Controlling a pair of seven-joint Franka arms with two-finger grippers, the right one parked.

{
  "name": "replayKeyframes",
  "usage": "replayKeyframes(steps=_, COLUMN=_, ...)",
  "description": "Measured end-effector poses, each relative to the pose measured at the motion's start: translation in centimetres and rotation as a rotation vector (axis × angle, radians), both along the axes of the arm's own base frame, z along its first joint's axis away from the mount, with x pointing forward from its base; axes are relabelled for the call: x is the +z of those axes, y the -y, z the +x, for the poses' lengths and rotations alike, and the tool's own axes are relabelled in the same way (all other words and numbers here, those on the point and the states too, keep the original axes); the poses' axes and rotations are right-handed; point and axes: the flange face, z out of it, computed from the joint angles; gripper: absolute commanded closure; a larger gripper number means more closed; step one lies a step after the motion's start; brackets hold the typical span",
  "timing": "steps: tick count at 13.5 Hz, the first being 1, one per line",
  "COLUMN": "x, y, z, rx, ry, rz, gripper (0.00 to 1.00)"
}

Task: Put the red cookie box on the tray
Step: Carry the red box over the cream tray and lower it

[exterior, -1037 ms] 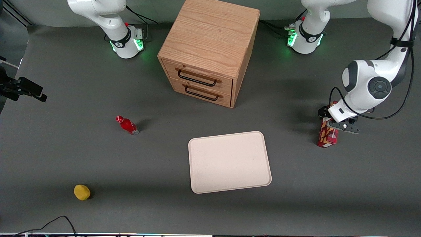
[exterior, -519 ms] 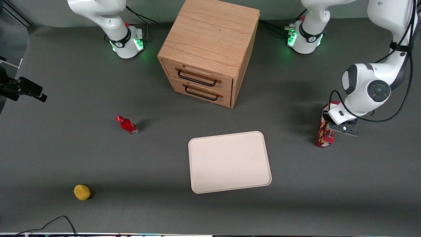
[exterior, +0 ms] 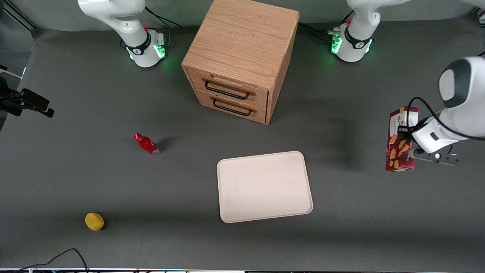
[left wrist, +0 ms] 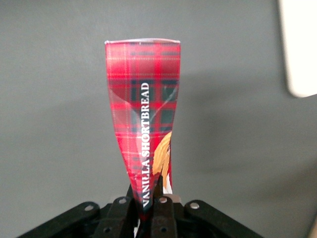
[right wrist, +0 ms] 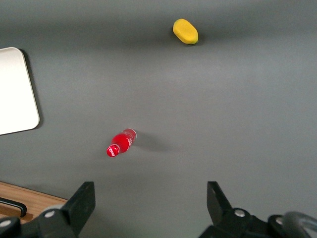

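Note:
My left gripper [exterior: 411,142] is shut on the red cookie box [exterior: 399,144] and holds it in the air, at the working arm's end of the table, well off to the side of the tray. The box is a slim dark-red carton with tan cookie pictures and a white end. In the left wrist view the box [left wrist: 143,124] shows red tartan with "VANILLA SHORTBREAD" printed on it, squeezed between the fingertips [left wrist: 163,206]. The tray [exterior: 264,186] is a flat cream-white rectangle with rounded corners lying bare on the grey table; its corner shows in the left wrist view [left wrist: 300,49].
A wooden two-drawer cabinet [exterior: 240,57] stands farther from the front camera than the tray. A small red bottle [exterior: 147,144] and a yellow lemon-like object [exterior: 94,221] lie toward the parked arm's end of the table.
The gripper has lifted the cookie box off the table and carried it upward and farther toward the working arm's end. The box now hangs clear of the surface.

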Motion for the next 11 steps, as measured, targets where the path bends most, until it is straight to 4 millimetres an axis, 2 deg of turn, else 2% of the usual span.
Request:
replayKeyframes(steps=1, x=2.1, y=2.8, z=0.2, rx=0.046, ry=0.022, rz=0.000, gripper=1.00)
replayKeyframes(steps=2, x=3.3, y=6.2, z=0.1, rx=0.100, ry=0.042, rz=-0.003, gripper=1.00)
replayKeyframes(steps=3, x=3.3, y=9.9, z=-0.2, rx=0.151, ry=0.045, rz=-0.008, gripper=1.00)
replayKeyframes(steps=4, x=2.5, y=13.8, z=-0.5, rx=0.197, ry=0.039, rz=-0.018, gripper=1.00)
replayKeyframes(steps=6, x=-1.1, y=20.3, z=0.2, rx=0.261, ry=0.063, rz=-0.069, gripper=1.00)
replayKeyframes(steps=7, x=-3.7, y=22.3, z=1.0, rx=0.281, ry=0.083, rz=-0.089, gripper=1.00)
replayKeyframes(steps=9, x=-10.3, y=24.4, z=2.8, rx=0.315, ry=0.117, rz=-0.094, gripper=1.00)
replayKeyframes(steps=11, x=-16.5, y=25.5, z=4.0, rx=0.335, ry=0.147, rz=-0.107, gripper=1.00)
